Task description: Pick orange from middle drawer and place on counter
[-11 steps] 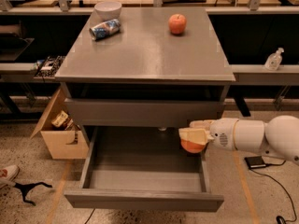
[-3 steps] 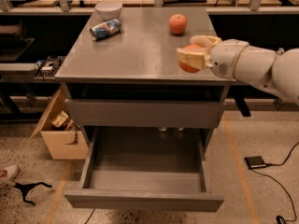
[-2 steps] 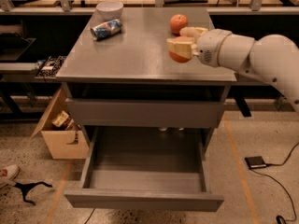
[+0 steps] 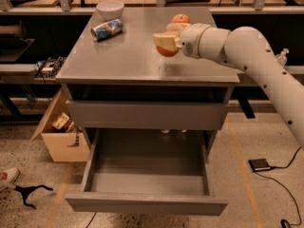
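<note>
Orange (image 4: 166, 52) is in the gripper (image 4: 165, 42), over the right half of the grey surface (image 4: 123, 56) and a little behind its middle. The jaws pinch it from the side, so only the lower part of the fruit shows under the pale fingers (image 4: 164, 39). It seems to hang just above the surface and not to touch it. The white arm (image 4: 256, 56) comes in from the right side.

Just behind the gripper, a redder apple (image 4: 180, 18) sits on the surface. On the back left stands a white bowl (image 4: 109, 8), and a blue can (image 4: 107, 29) lies on its side just in front of it.

Below, the middle drawer (image 4: 147, 175) is pulled out wide and its grey floor is bare. The drawer front above it (image 4: 145, 115) is closed. A cardboard box (image 4: 61, 137) stands on the floor to the left of the cabinet.
</note>
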### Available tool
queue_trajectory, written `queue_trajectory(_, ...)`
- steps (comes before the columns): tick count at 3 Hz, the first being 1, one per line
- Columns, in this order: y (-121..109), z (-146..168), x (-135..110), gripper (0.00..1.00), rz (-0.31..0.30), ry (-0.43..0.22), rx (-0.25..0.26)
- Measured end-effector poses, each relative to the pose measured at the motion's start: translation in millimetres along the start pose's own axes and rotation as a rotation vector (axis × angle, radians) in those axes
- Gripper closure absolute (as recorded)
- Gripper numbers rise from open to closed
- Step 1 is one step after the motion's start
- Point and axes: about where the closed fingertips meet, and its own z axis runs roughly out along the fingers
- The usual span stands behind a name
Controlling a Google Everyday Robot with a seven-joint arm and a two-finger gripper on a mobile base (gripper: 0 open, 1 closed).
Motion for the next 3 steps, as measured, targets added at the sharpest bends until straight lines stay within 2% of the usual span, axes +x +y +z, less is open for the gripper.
queue_trajectory(3,-12.2,65.1,22.6,1.0,0.068,0.001,-0.002)
